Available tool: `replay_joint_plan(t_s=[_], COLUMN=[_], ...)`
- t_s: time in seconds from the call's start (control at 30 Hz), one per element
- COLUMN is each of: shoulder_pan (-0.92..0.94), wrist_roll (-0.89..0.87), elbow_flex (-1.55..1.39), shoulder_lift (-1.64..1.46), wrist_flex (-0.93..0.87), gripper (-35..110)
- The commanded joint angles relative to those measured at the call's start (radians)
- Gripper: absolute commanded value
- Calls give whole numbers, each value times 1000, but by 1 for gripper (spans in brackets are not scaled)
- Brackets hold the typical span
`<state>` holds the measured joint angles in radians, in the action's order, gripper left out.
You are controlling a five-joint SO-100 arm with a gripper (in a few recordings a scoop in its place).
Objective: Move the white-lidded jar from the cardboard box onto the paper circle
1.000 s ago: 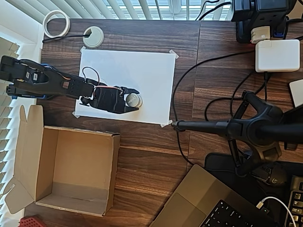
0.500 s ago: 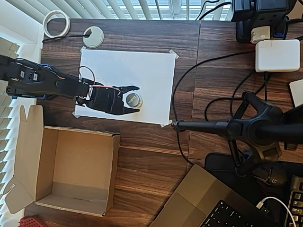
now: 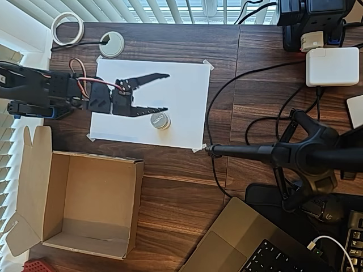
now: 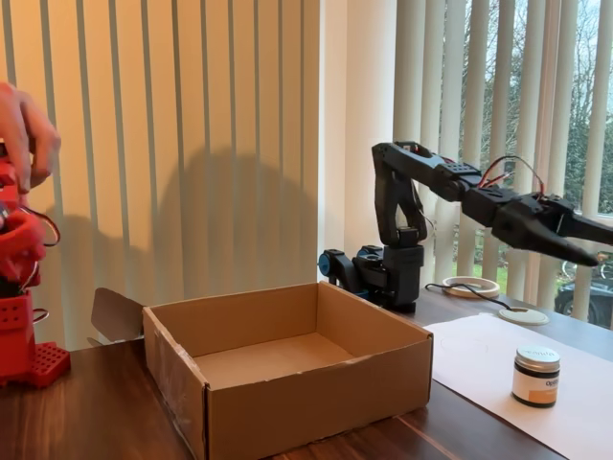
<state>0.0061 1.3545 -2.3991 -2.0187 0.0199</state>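
white-lidded jar (image 3: 160, 120) on paper, gripper (image 3: 165, 92) spread, raised above

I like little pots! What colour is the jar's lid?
The white-lidded jar has a pale white-grey lid; the fixed view shows it best.

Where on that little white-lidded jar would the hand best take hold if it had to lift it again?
Probably around the round side wall just under the lid, coming straight down from above. The white-lidded jar stands upright on the white sheet with free space all round, and it is narrower than the open hand, so one finger could go down on each side.
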Motion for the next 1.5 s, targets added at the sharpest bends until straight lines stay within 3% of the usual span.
replay_joint_plan(t_s=[0.0,0.13,0.3,0.47,0.63,0.83,1.2,1.47], shoulder_pan=[-38,-60,-60,-58,-35,-6,-3,-20], wrist_roll=[-206,-462,-920,-1068,-1083,-1088,-1216,-1141], elbow_flex=[-80,-187,-337,-423,-526,-632,-653,-643], shoulder_lift=[-255,-448,-712,-977,-1131,-1270,-1355,-1396], wrist_flex=[-104,-249,-385,-716,-920,-988,-1189,-1281], gripper=[37,36,30,21,15,0,0,0])
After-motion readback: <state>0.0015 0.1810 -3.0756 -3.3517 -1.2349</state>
